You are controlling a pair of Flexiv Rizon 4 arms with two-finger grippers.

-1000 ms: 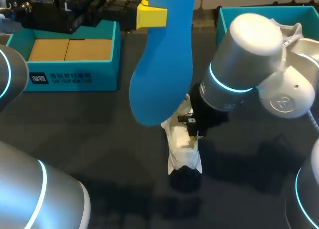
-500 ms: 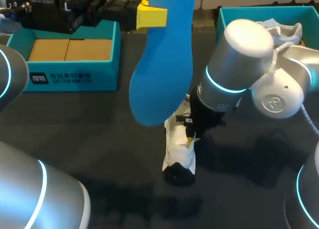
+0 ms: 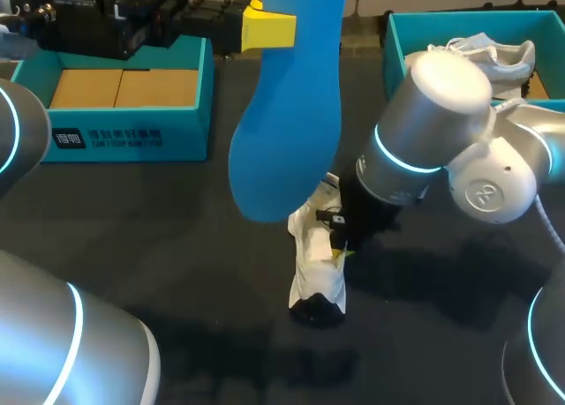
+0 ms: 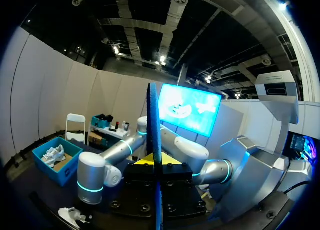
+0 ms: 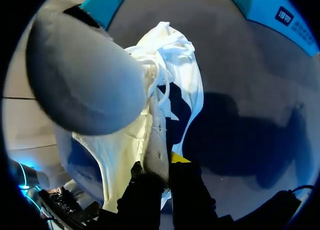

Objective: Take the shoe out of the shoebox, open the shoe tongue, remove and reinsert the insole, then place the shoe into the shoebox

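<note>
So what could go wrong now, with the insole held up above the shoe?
1. The right gripper pinches only a thin edge of the shoe, so the shoe may slip or tip over on the table when pushed.
2. The left gripper holds the insole by one side edge; its long free end may bend and miss the opening.
3. Loose laces lie near the opening and may catch the insole.

Dark grey matte table (image 3: 132, 246). At its far left sits a shallow teal box (image 3: 185, 131) with a brown cardboard floor. At far right, a spare pale sneaker (image 3: 494, 56) lies inside the shoebox (image 3: 390, 43).
</note>
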